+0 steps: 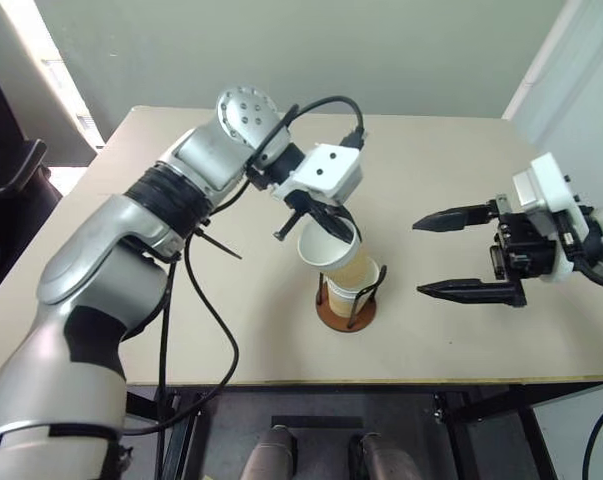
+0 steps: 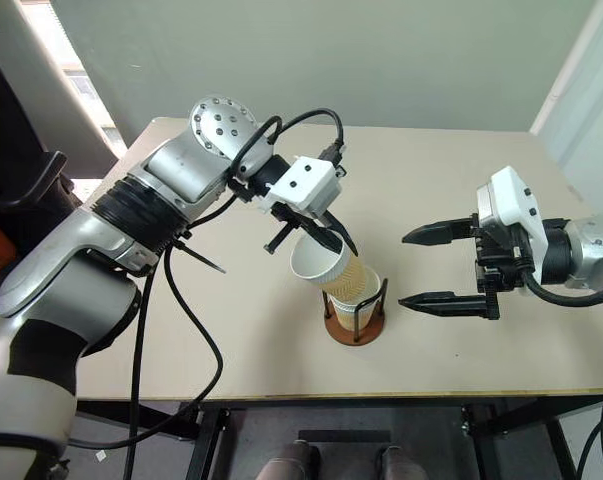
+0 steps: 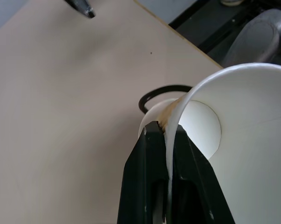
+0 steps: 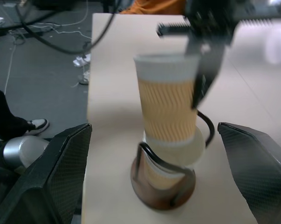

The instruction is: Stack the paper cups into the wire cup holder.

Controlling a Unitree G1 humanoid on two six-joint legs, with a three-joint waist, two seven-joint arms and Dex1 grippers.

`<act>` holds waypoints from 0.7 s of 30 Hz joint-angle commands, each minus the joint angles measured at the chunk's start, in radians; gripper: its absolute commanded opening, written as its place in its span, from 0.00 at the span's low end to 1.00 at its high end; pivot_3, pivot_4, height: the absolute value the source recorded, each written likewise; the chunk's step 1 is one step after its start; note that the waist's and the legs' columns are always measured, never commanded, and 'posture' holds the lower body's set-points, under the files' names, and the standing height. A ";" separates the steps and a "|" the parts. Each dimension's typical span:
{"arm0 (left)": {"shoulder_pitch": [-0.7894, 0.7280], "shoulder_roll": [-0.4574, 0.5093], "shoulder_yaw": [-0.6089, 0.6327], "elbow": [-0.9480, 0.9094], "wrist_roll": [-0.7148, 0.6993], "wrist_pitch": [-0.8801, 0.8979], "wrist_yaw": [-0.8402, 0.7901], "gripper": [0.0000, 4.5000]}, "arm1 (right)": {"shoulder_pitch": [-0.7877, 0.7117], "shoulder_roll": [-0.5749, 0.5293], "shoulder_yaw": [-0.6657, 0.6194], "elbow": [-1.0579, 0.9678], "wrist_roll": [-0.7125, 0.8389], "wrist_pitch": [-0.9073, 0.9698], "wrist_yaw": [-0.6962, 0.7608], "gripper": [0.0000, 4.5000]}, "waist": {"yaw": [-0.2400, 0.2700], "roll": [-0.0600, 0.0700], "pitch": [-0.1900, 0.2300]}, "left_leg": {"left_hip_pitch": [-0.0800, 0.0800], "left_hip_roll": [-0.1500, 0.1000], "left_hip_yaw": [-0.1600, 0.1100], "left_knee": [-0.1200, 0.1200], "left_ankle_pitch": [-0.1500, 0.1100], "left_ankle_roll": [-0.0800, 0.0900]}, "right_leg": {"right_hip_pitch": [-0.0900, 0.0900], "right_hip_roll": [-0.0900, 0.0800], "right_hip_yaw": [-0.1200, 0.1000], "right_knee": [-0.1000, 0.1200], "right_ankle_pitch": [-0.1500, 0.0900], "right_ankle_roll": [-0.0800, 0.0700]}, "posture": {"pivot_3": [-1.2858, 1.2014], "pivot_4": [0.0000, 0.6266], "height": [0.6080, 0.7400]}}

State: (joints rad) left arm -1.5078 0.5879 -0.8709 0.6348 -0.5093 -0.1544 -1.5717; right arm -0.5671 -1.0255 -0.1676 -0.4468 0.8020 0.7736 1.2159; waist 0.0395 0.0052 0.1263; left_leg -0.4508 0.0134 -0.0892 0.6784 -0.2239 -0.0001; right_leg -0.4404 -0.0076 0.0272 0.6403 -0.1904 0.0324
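While the left gripper [image 2: 316, 238] pinches the rim of a paper cup [image 2: 333, 270], one finger inside the wall and one outside, that cup hangs tilted over the wire cup holder [image 2: 355, 318], its base just entering a cup already seated there. The holder stands on the bench [image 2: 451, 370] near the front edge, at about 6 o'clock from the left gripper in the head views. The right gripper [image 2: 439, 268] waits wide open and empty at 3 o'clock from the holder, well apart from it.

To finish this step well, I judge the cup should be brought upright first, so its base centres in the mouth of the seated cup [image 1: 361, 280] between the two wire loops, then lowered straight before the fingers release. Letting go while tilted risks the cup catching a loop or tipping the light holder.

Inside the holder sits at least one nested cup; how many lie beneath cannot be told.
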 commanded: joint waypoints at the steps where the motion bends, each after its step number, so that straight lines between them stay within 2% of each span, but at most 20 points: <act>1: -0.014 -0.016 0.031 0.016 0.018 -0.016 -0.043 0.00 | 0.002 -0.018 -0.041 -0.029 0.026 0.002 -0.018 1.00 | 0.000 0.000 0.000 | 0.000 0.000 0.000 0.002 -0.001 0.002 | 0.000 0.000 0.000 0.000 0.000 0.001 | 0.52 0.24 1.00; 11: 0.003 -0.034 0.034 0.043 0.078 -0.038 -0.043 0.00 | 0.026 -0.026 -0.044 -0.049 0.045 -0.002 -0.042 1.00 | 0.001 0.000 0.000 | -0.001 0.000 0.002 0.004 -0.002 0.003 | 0.000 0.000 0.001 0.000 0.001 0.002 | 0.52 0.24 1.00; 14: 0.010 -0.048 0.046 0.055 0.098 -0.039 -0.043 0.15 | 0.025 -0.027 -0.041 -0.038 0.022 -0.012 -0.062 1.00 | 0.002 0.000 0.000 | -0.001 0.000 0.002 0.004 -0.002 0.003 | 0.000 0.000 0.001 0.000 0.001 0.003 | 0.52 0.24 1.00; 17: 0.017 -0.056 0.053 0.061 0.110 -0.040 -0.043 0.37 | 0.018 -0.025 -0.042 -0.001 -0.026 -0.028 -0.110 1.00 | 0.002 0.000 0.000 | -0.001 0.000 0.002 0.004 -0.002 0.003 | 0.000 0.000 0.002 0.000 0.001 0.003 | 0.52 0.24 1.00; 21: 0.022 -0.067 0.068 0.073 0.125 -0.048 -0.043 0.68 | 0.059 -0.047 -0.067 -0.009 -0.010 -0.029 -0.087 1.00 | 0.004 0.000 0.000 | -0.001 0.000 0.002 0.005 -0.002 0.004 | 0.000 -0.001 0.002 0.000 0.001 0.004 | 0.52 0.24 1.00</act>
State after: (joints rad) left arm -1.4803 0.5272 -0.8421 0.7089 -0.3876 -0.1818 -1.5720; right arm -0.5028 -1.0552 -0.1834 -0.4379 0.7832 0.7572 1.1218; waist 0.0439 0.0053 0.1263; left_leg -0.4518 0.0130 -0.0869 0.6829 -0.2263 0.0042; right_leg -0.4404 -0.0084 0.0289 0.6406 -0.1889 0.0362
